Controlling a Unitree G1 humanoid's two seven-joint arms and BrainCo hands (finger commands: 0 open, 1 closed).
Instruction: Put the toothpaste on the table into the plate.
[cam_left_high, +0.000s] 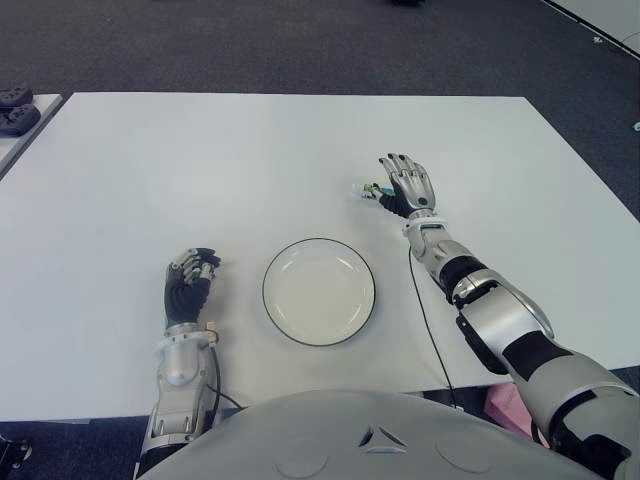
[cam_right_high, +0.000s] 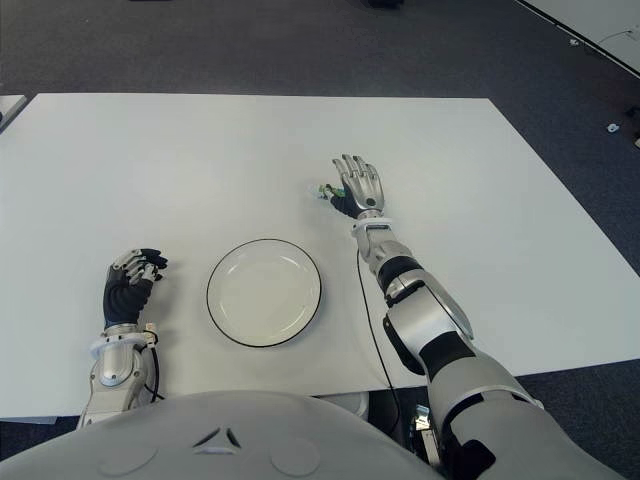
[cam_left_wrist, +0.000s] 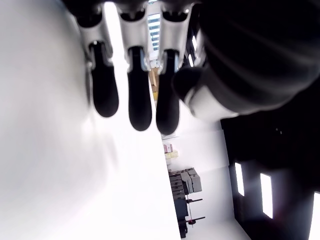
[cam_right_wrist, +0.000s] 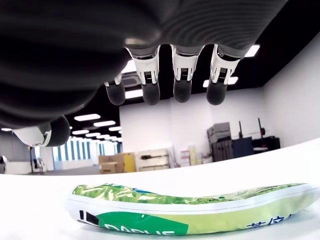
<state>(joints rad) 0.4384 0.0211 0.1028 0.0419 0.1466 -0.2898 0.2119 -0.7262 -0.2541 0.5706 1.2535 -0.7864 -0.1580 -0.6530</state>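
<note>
A small green and white toothpaste tube (cam_left_high: 368, 190) lies flat on the white table (cam_left_high: 200, 160), beyond the plate and to its right. My right hand (cam_left_high: 408, 182) hovers over it with the fingers (cam_right_wrist: 181, 80) spread and nothing held; the tube (cam_right_wrist: 195, 215) lies just below the palm. The white plate with a dark rim (cam_left_high: 319, 291) sits near the table's front edge and holds nothing. My left hand (cam_left_high: 188, 280) shows to the left of the plate, fingers curled with nothing in them.
Dark objects (cam_left_high: 17, 108) lie on a second surface at the far left. The table's front edge (cam_left_high: 330, 390) runs just before my body. Dark carpet (cam_left_high: 300, 40) lies beyond the table.
</note>
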